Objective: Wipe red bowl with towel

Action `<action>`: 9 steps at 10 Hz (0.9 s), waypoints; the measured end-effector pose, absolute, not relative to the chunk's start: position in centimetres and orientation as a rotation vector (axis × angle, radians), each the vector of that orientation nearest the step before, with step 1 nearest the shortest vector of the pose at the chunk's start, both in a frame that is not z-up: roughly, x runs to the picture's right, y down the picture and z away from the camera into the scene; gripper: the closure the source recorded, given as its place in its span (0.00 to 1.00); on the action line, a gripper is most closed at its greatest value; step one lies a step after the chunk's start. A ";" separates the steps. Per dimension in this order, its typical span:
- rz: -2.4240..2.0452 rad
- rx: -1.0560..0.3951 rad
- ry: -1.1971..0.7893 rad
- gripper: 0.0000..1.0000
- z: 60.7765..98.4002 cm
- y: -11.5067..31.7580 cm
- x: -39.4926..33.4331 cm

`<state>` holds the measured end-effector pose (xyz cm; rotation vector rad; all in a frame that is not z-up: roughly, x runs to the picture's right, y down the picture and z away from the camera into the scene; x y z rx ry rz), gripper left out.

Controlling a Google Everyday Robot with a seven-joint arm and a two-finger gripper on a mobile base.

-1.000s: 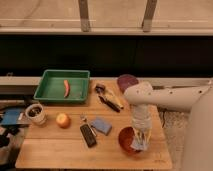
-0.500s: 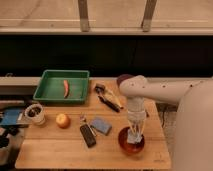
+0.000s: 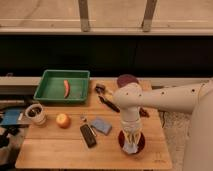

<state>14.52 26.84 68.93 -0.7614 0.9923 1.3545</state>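
The red bowl point(image 3: 121, 141) sits near the front right of the wooden table point(image 3: 50, 150). My gripper point(image 3: 131, 136) points down at a slant into it from the white arm point(image 3: 165, 98) that reaches in from the right. It is shut on the towel point(image 3: 131, 147), a pale grey-blue cloth that hangs from the fingers and rests inside the bowl. The arm and cloth hide most of the bowl's inside.
A darker purple bowl point(image 3: 127, 80) stands at the back behind the arm. A green tray point(image 3: 50, 87) holds a carrot point(image 3: 66, 88). Also on the table are an orange fruit point(image 3: 63, 120), a blue-grey pad point(image 3: 101, 125), a black device point(image 3: 88, 135), a cup point(image 3: 35, 113) and dark utensils point(image 3: 104, 94).
The arm's elbow has moved only a little. The gripper with the towel has shifted slightly inside the red bowl.
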 end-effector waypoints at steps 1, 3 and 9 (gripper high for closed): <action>1.368 -0.765 1.000 1.00 68.3 27.6 15.5; 1.402 -0.764 1.018 1.00 68.1 28.1 17.3; 1.438 -0.734 1.013 1.00 72.8 23.0 17.7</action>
